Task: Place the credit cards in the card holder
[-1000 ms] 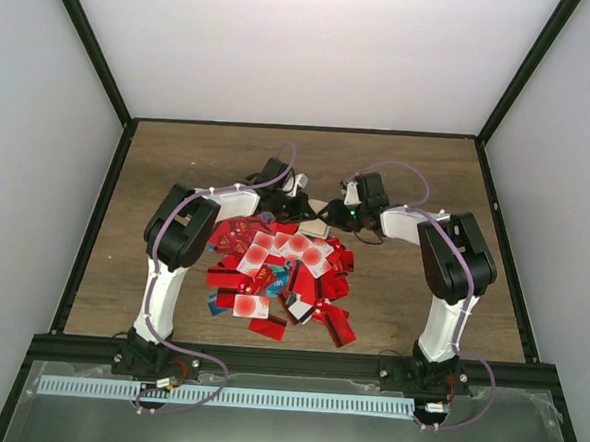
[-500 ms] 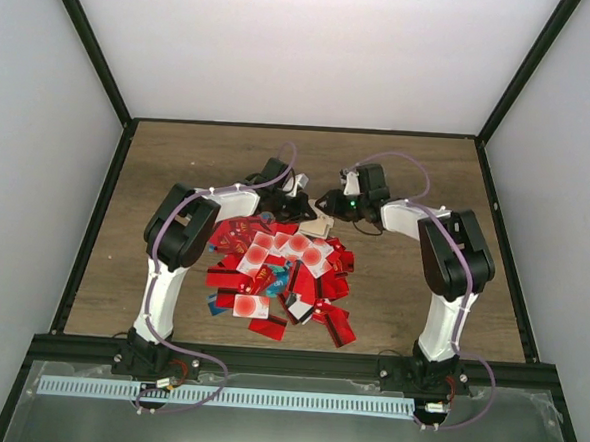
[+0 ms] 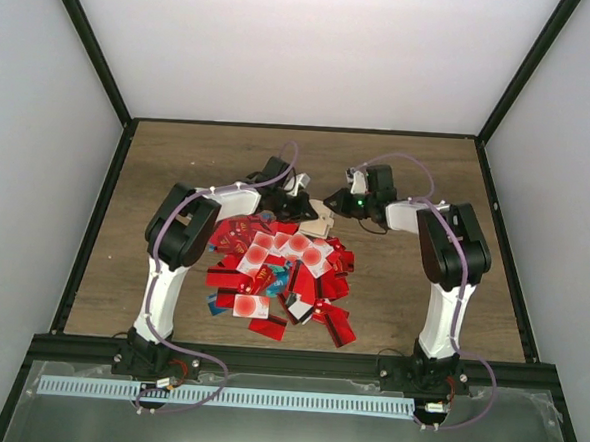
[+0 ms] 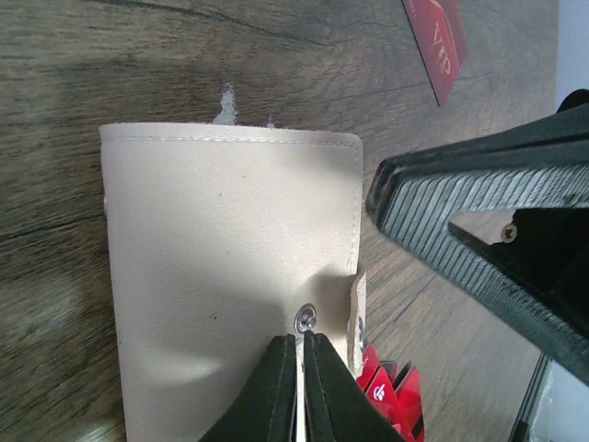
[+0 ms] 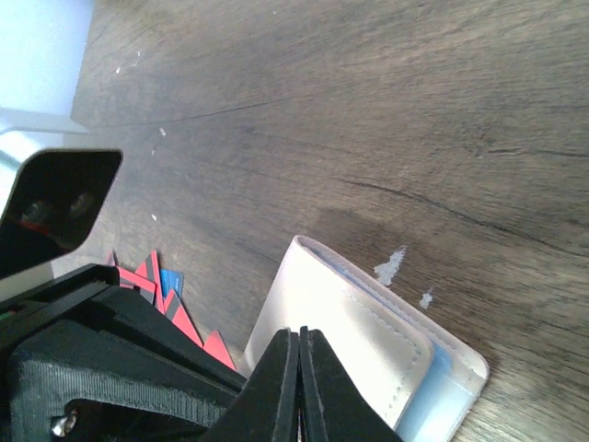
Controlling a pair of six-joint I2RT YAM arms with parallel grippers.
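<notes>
Left tool (image 4: 300, 345), tips together, over card holder (image 4: 221, 249); its near end cropped.

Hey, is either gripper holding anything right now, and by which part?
The left gripper looks shut on the card holder, at the edge beside its snap. The right gripper is shut and seems empty.

Robot test cell, laboratory type. Plain white panels (image 3: 315, 52) walled three sides, and black frame struts (image 3: 88, 43) ran up the corners. Two cabled arms (image 3: 173, 244) were bolted to a wood-grain table (image 3: 199, 160). A slotted metal strip (image 3: 264, 398) lay in front.
</notes>
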